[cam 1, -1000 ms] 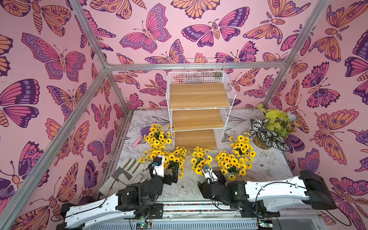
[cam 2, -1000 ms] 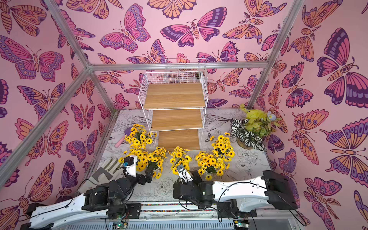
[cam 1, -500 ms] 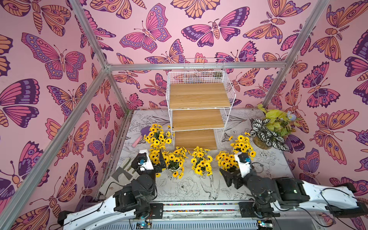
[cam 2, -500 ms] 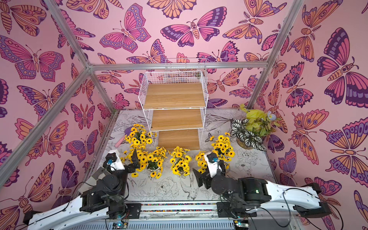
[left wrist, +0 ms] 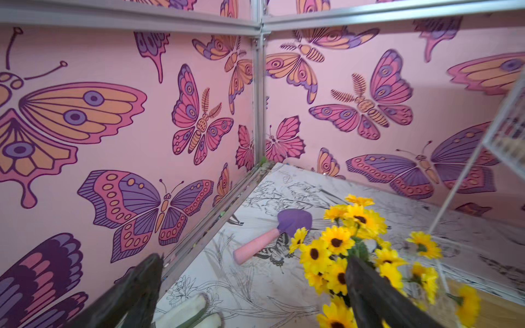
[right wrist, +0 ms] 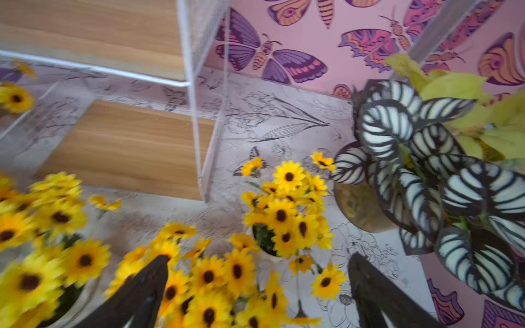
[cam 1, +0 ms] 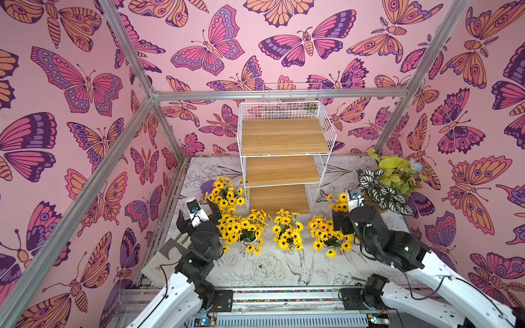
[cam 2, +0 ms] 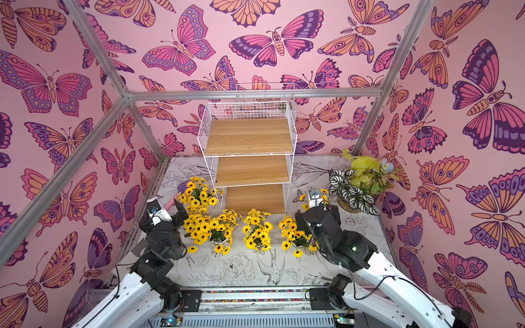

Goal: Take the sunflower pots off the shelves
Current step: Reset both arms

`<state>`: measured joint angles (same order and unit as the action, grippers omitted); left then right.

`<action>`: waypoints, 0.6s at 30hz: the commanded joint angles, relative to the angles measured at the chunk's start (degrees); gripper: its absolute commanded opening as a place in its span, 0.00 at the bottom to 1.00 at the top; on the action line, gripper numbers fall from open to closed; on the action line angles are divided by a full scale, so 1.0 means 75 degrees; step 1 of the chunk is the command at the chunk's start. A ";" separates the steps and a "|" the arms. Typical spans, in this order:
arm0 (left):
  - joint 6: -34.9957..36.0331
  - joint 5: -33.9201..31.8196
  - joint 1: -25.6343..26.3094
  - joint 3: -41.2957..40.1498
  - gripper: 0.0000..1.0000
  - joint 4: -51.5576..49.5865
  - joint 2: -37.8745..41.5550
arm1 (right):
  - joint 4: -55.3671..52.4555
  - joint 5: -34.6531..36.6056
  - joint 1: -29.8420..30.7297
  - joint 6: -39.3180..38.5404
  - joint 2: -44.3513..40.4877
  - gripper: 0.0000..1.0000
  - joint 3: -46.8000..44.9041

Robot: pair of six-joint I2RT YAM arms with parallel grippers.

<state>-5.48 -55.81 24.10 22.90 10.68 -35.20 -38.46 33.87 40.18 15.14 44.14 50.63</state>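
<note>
The shelves (cam 1: 284, 136) are a white wire rack whose three wooden boards all show bare in both top views. Several sunflower pots stand on the table in front of it, among them one at the left (cam 1: 224, 196), one in the middle (cam 1: 285, 231) and one at the right (cam 1: 326, 234). My left gripper (cam 1: 198, 217) hangs open beside the left bunch (left wrist: 335, 255), holding nothing. My right gripper (cam 1: 352, 210) is open above the right-hand sunflowers (right wrist: 284, 215), also holding nothing.
A plant with striped black-and-white and lime leaves (cam 1: 382, 190) stands at the back right, close to my right arm. A pink-handled purple trowel (left wrist: 272, 235) and a glove (left wrist: 187, 315) lie by the left wall. Butterfly-patterned walls enclose the table.
Both grippers have left the middle pots. The left one moved left and up; the right one swung right, toward the striped plant. The pots stayed on the table.
</note>
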 commanded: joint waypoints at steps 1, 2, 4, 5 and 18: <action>-0.0494 0.1494 -0.0930 0.0064 1.00 0.0320 -0.0070 | 0.0557 -0.0852 -0.0722 -0.0513 -0.0477 0.99 -0.0125; -0.0504 0.1786 -0.1226 0.0129 1.00 0.0251 -0.0216 | 0.0632 -0.0757 -0.0871 -0.0558 -0.0615 0.99 -0.0180; -0.0743 0.1978 -0.1671 0.0262 1.00 0.0031 -0.0574 | 0.0442 -0.0129 -0.1122 -0.0474 -0.0599 0.99 -0.0145; -0.0878 0.2091 -0.1888 0.0285 1.00 0.0037 -0.0774 | 0.0346 0.0080 -0.1297 -0.0472 -0.0494 0.99 -0.0129; -0.0955 0.3624 -0.3564 0.0235 1.00 0.0945 -0.2431 | 0.0843 -0.0201 -0.4596 0.0380 0.0957 0.99 -0.1116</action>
<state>-12.91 -32.40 -1.13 24.23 14.13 -52.69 -34.13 32.01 8.12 16.14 50.94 43.18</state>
